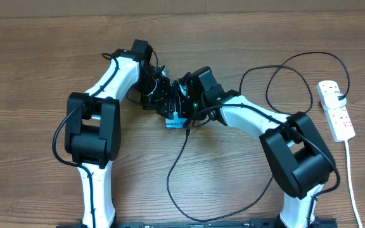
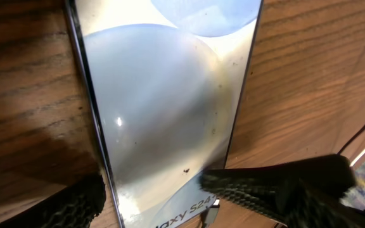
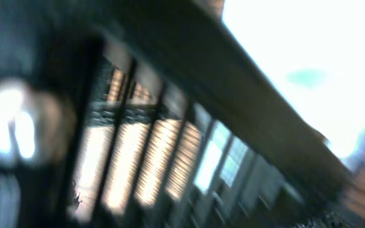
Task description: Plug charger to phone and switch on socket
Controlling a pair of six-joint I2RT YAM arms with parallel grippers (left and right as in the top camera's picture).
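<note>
The phone (image 1: 175, 122) lies at mid-table with only its blue lit end showing between the two grippers. In the left wrist view the phone (image 2: 163, 107) fills the frame, with "Galaxy S24" text at its near end. My left gripper (image 2: 151, 197) has a finger on each long edge of the phone; it also shows overhead (image 1: 159, 98). My right gripper (image 1: 185, 101) hangs over the phone; its wrist view is a blur. The charger cable (image 1: 170, 174) loops from the phone end. Its connector tip (image 2: 211, 212) sits at the phone's near end; whether it is inserted I cannot tell. The socket (image 1: 336, 109) lies at the far right.
A black plug (image 1: 341, 96) sits in the power strip, and the strip's white cord (image 1: 352, 183) runs down the right edge. The black cable makes wide loops across the front and right of the wooden table (image 1: 37, 76). Both arms crowd the middle.
</note>
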